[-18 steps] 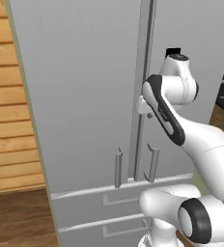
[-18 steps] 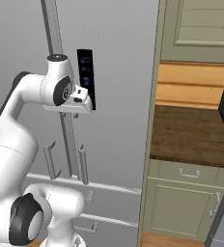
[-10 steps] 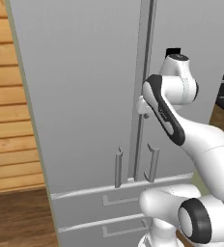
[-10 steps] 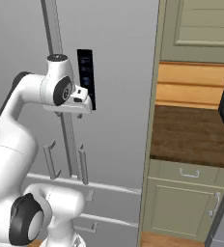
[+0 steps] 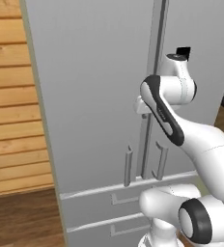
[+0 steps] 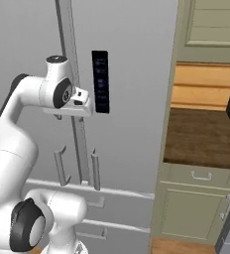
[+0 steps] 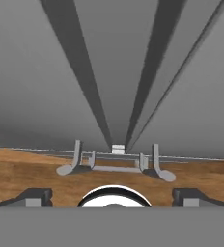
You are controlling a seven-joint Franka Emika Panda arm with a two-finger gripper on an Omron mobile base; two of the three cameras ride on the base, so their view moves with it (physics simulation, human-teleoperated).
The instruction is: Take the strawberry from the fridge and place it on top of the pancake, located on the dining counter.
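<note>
The tall light-grey fridge (image 5: pixel 94 87) stands right in front of me with both doors shut, so the strawberry is hidden. My gripper (image 6: pixel 85 105) is held up against the middle seam between the doors, above the slim vertical handles (image 6: pixel 70 44). In the hand view the gripper (image 7: pixel 113 197) is open: its two dark fingertips (image 7: pixel 34 196) sit far apart with nothing between them. It looks down along the handles (image 7: pixel 77 72) to their lower ends (image 7: pixel 76 157). The pancake and the dining counter are out of view.
Two drawers (image 5: pixel 99 193) lie under the fridge doors. A dark control panel (image 6: pixel 100 82) is set in the right door. Right of the fridge runs a wall counter (image 6: pixel 201 144) with green cabinets (image 6: pixel 196 208). A wooden wall (image 5: pixel 12 96) stands at the left.
</note>
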